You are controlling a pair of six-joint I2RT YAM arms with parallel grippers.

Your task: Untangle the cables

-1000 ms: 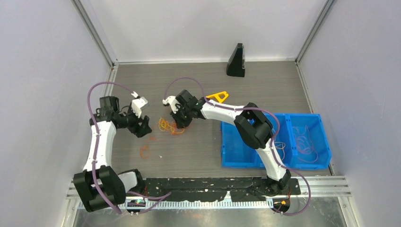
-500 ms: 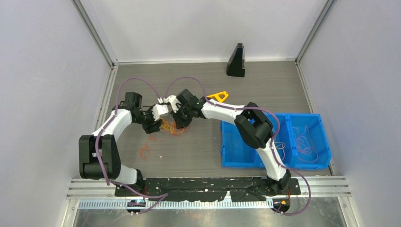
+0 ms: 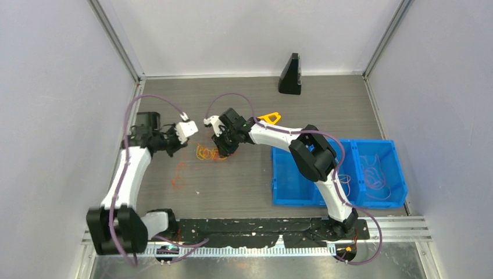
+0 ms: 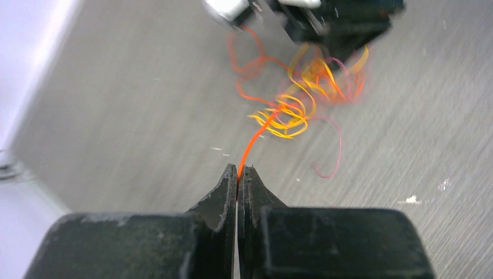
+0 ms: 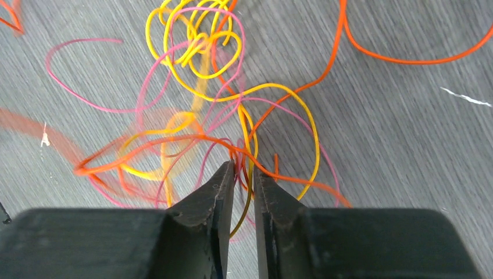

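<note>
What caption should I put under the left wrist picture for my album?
The left gripper pinches an orange cable leading to the tangle of cables.

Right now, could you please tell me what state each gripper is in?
The left gripper: closed, holding the orange cable.
The right gripper: fingers slightly open and opening, with strands of the cable tangle loose between them.

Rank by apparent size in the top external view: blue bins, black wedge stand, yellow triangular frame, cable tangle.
1. blue bins
2. black wedge stand
3. yellow triangular frame and cable tangle: these look about alike, so they are left unranked.
</note>
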